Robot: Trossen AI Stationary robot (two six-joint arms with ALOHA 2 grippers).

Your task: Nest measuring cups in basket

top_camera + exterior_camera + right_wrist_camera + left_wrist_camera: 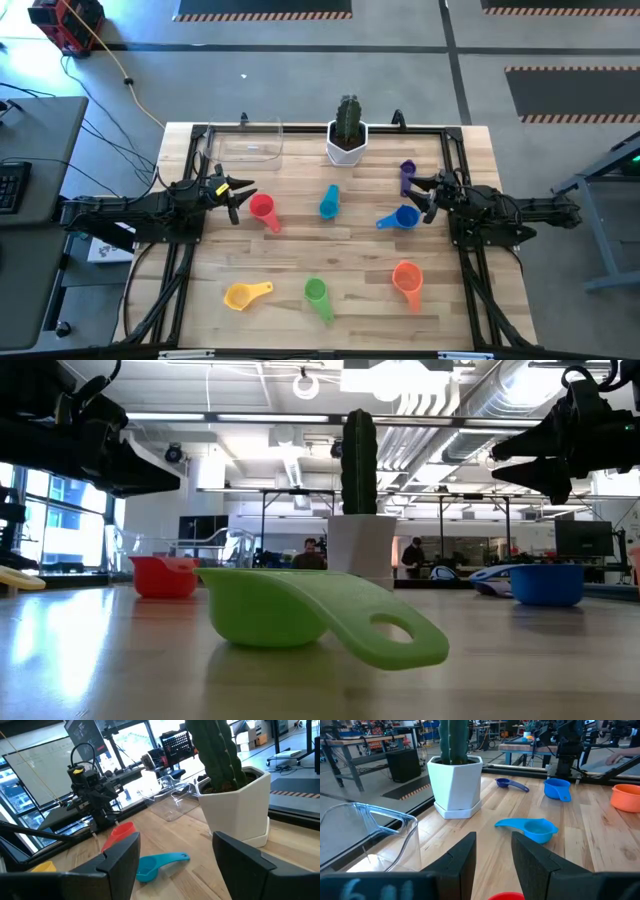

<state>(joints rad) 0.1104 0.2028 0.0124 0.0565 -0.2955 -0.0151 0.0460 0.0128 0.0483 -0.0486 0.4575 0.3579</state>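
Note:
Seven measuring cups lie apart on the wooden table, bowls up: red (262, 208), light blue (329, 202), dark blue (400, 217), purple (406, 175), orange (407, 277), green (316, 291) and yellow (245, 295). The clear basket (248, 146) stands at the far edge, left of the cactus pot. My left gripper (243, 202) hovers open just left of the red cup (507, 896). My right gripper (420, 198) hovers open between the purple and dark blue cups. In the low view both grippers are above the table.
A white pot with a cactus (347, 137) stands at the middle of the far edge, right of the basket (370, 832). Black frame rails run along the table's left and right sides. The green cup (300, 615) lies near the near edge.

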